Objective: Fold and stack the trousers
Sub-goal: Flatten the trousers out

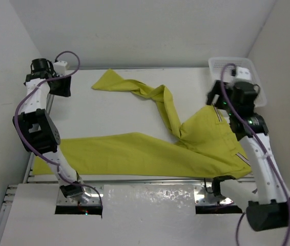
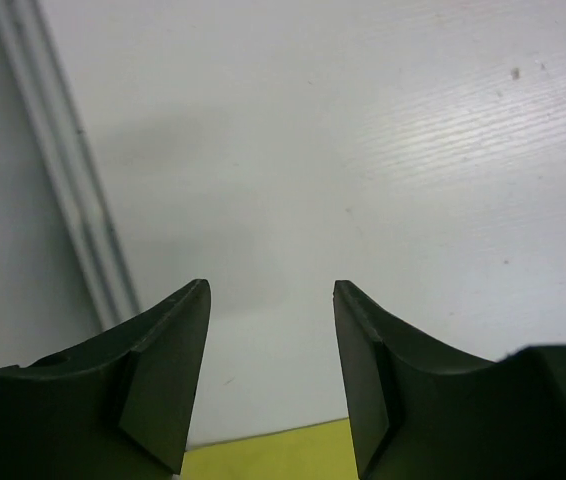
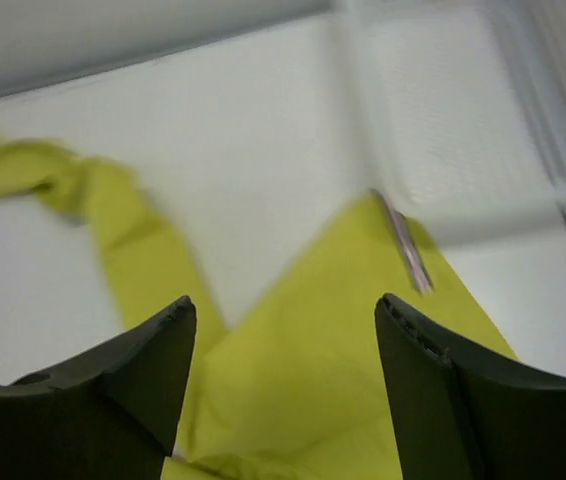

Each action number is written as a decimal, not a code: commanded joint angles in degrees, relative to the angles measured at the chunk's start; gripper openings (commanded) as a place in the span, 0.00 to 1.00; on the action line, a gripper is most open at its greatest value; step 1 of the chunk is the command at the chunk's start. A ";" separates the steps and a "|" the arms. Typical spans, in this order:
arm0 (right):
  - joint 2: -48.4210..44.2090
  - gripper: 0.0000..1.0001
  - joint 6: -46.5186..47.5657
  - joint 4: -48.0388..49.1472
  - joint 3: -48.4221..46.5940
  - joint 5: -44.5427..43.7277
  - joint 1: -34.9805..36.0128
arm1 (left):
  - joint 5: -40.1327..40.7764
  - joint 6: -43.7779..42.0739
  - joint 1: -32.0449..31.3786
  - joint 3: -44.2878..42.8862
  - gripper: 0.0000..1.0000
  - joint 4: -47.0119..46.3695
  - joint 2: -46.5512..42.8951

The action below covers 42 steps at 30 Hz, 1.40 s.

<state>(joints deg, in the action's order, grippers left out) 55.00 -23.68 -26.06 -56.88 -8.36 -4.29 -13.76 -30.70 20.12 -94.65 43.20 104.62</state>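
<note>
While still unfolded, the trousers [image 1: 196, 146] lie spread across the table [image 1: 114, 115]: waist at the right, one leg flat along the near edge toward the left, the other twisted and running to the far middle. Striped trim shows on the waist at its right side. The left fingers [image 2: 163, 380] stand apart, holding nothing, over bare table at the far left; a strip of yellow cloth shows at the bottom of the left wrist view. The right fingers [image 3: 133, 390] likewise stand apart and empty, above the waist section. A white mesh basket [image 1: 255, 66] sits in the far right corner, behind the right arm.
</note>
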 commanded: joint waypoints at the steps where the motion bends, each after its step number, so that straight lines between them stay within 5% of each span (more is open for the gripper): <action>1: 10.50 0.70 14.76 6.47 -8.74 2.67 19.15 | -2.68 5.03 -0.51 -2.03 0.50 5.58 3.48; 5: 33.72 0.98 18.76 -5.11 -31.19 2.03 26.44 | -0.13 4.24 -2.10 -1.33 0.50 6.54 3.05; 10: 61.46 0.99 16.57 -11.45 -50.48 0.37 27.15 | 1.28 4.15 -2.10 3.84 0.50 6.28 -0.37; 14: 77.66 0.99 16.56 -20.24 -71.74 -2.63 27.06 | 1.46 4.24 -2.10 7.28 0.50 5.84 -2.14; 16: 80.51 0.97 17.26 -19.38 -73.28 1.66 27.06 | 1.28 4.24 -2.10 8.08 0.50 5.84 -2.66; 20: 78.51 0.64 18.23 -12.88 -61.99 5.99 27.94 | 1.19 4.51 -2.19 7.91 0.50 5.93 -2.40; 24: 71.31 0.02 21.30 -10.50 -52.47 6.60 29.16 | 0.49 4.59 -2.10 6.94 0.50 6.28 -1.00; 31: 52.17 0.00 33.95 5.03 -24.38 1.06 42.77 | -2.59 5.65 -2.36 3.34 0.48 5.41 2.08; 35: 49.06 0.00 39.06 7.08 -16.96 -0.87 51.91 | -2.94 6.79 -4.73 -1.40 0.48 5.31 6.64; 42: 48.18 0.00 36.51 8.40 -11.85 2.56 53.34 | -4.43 12.23 -11.42 -23.00 0.56 5.50 22.79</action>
<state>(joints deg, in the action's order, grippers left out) 104.44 11.92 -20.53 -69.67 -5.91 50.54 -15.25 -22.61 11.14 -110.48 50.28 123.42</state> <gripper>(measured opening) 0.003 0.551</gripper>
